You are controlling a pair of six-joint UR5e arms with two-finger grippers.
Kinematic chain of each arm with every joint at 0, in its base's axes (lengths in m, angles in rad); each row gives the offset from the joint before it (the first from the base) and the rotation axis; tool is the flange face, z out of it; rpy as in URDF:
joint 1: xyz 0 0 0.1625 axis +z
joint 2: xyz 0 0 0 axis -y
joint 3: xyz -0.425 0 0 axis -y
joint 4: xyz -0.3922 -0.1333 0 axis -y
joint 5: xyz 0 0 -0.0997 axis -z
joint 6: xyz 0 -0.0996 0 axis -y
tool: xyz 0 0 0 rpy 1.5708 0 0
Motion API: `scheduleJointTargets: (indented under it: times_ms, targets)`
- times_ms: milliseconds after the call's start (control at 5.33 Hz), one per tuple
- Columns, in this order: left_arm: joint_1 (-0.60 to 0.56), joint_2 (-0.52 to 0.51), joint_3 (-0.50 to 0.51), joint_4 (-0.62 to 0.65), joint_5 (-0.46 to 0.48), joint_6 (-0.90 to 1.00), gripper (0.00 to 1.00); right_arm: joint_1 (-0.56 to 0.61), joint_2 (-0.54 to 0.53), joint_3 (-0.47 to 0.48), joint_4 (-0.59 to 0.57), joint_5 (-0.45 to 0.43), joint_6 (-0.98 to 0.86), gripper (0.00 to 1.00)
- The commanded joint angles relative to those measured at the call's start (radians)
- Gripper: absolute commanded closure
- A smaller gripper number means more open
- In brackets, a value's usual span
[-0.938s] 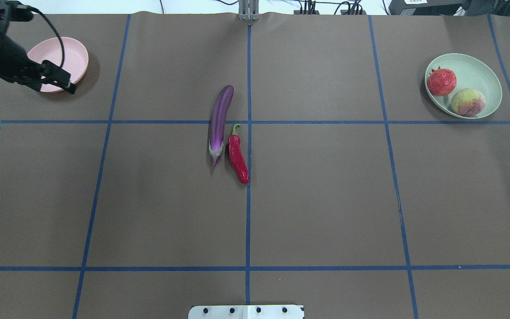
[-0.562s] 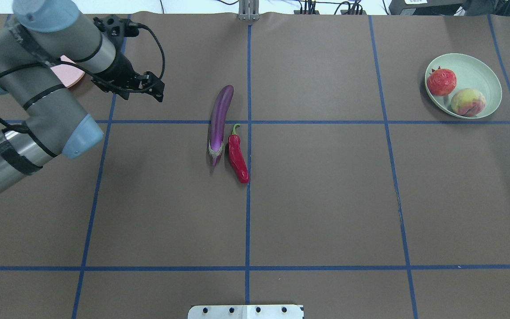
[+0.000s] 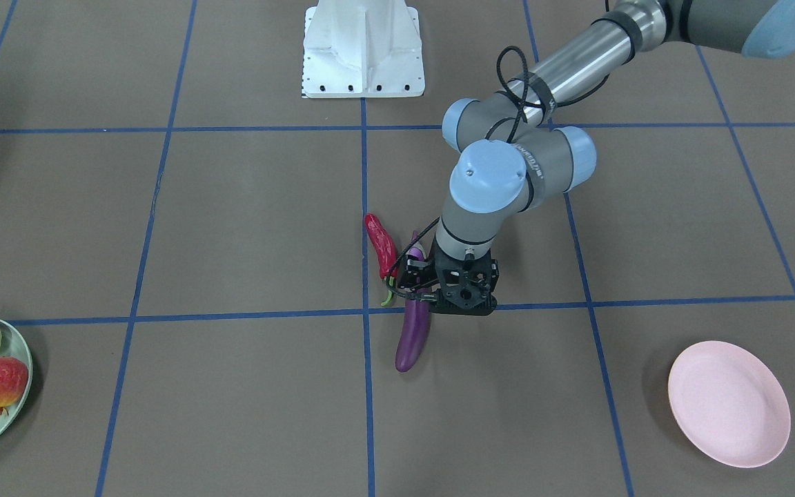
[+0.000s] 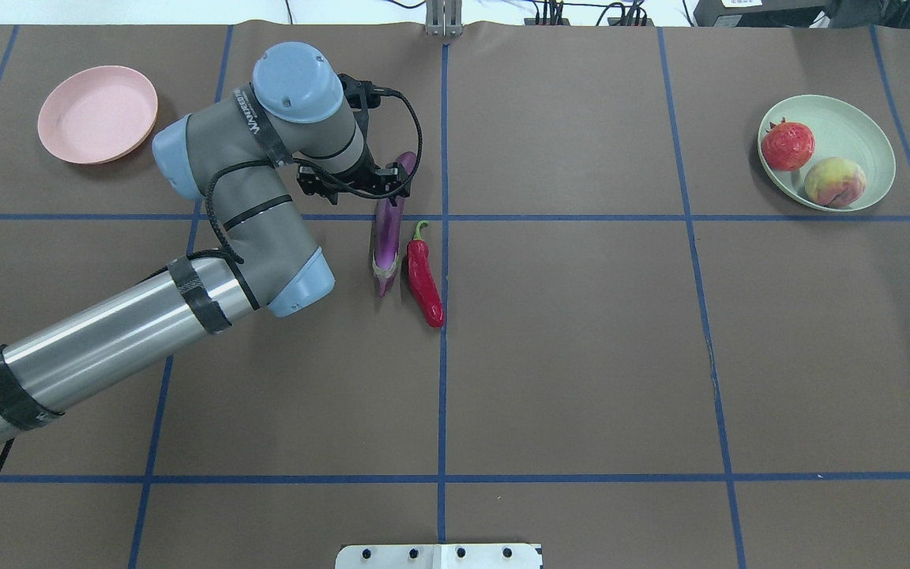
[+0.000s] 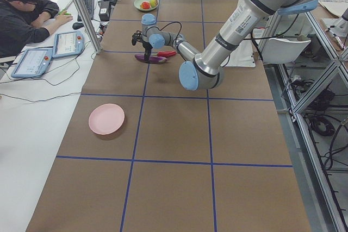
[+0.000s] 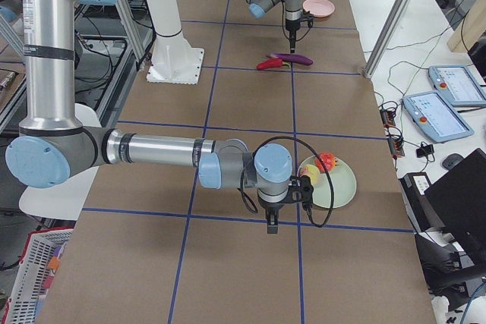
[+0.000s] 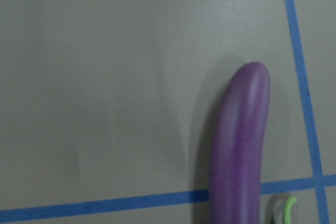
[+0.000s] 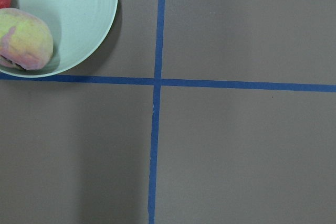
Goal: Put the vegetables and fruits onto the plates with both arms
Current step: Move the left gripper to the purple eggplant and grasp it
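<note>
You see two plates [image 4: 97,114] [image 4: 858,126], two fruits [image 4: 787,146] [image 4: 835,182] at 2 o'clock, two vegetables [image 4: 385,237] [image 4: 426,280]. The left tool [image 4: 392,188] hides some eggplant [image 4: 385,237]. You can tell that it is apart, but you can't tell if the right tool [image 6: 271,224] is apart or together.

My left arm [image 4: 107,348] is a polished silver tube wrapped in two black tape bands. It joins matte grey housings closed by round light-blue caps, and white lettering runs along one grey housing. A thin black cable [image 4: 415,150] loops out at the wrist, above my black left fingers [image 4: 403,186]. My right arm [image 6: 159,149] is built the same, with a silver tube, grey joints and blue caps. It has a second cable [image 6: 250,195] looped at the wrist and black right fingers [image 6: 271,222].
</note>
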Motion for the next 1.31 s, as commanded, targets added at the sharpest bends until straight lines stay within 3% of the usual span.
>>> scheduleJointTargets:
  times_ms: [0, 188, 750, 938, 1125]
  targets:
    - [0.011, -0.021, 0.050, -0.027, 0.017, -0.012, 0.04, 0.000, 0.000, 0.000, 0.001, 0.001, 0.002, 0.00]
    - [0.011, -0.040, 0.083, -0.037, 0.017, -0.012, 0.18, 0.000, 0.000, -0.002, 0.001, -0.001, 0.000, 0.00]
    - [0.028, -0.063, 0.108, -0.037, 0.017, -0.023, 0.28, 0.000, 0.002, -0.002, 0.001, -0.001, 0.000, 0.00]
    - [0.030, -0.063, 0.111, -0.037, 0.017, -0.023, 0.43, 0.000, 0.000, -0.002, 0.001, -0.001, 0.000, 0.00]
    - [0.030, -0.063, 0.111, -0.034, 0.015, -0.023, 0.75, 0.000, 0.000, 0.000, 0.001, -0.001, 0.000, 0.00]
